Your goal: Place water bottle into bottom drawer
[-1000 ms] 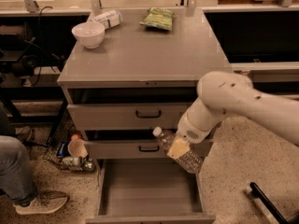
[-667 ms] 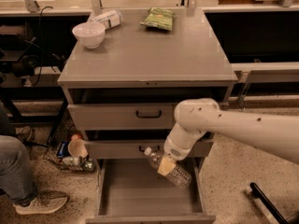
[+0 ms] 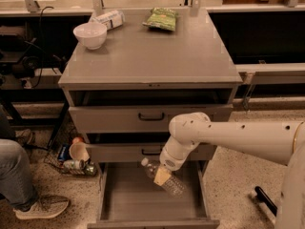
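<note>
Speckled floor [image 3: 231, 178], grey cabinet [image 3: 152, 56], bottom drawer [image 3: 128, 197] open, end effector [image 3: 163, 174] gripping water bottle [image 3: 174, 186] abv it

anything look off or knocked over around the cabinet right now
Nothing is spilled or damaged. The water bottle sits tilted, cap up-left, in the gripper over the open bottom drawer, not yet set down. A white packet lies on its side just behind the white bowl.
</note>
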Tool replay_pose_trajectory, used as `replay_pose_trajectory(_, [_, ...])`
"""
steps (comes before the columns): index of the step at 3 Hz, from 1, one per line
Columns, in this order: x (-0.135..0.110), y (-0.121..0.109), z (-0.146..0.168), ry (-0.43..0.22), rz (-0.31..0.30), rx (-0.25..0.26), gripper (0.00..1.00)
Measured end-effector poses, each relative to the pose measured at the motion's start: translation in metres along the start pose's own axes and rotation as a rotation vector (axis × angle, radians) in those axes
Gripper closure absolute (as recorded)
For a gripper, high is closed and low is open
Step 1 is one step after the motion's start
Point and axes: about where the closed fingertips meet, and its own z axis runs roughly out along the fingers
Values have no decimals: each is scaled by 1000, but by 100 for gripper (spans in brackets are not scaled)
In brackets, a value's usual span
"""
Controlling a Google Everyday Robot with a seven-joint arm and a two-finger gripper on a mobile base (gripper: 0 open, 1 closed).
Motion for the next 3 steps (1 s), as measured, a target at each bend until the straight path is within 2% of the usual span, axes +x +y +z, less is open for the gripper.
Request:
replay_pose_trajectory(1, [7,-3,11,22,29,30,100])
replay_pose_trajectory(2, [28,-16,38,25,47,96,100])
replay_pose_trajectory(3, [41,-37,63,-43,53,170,100])
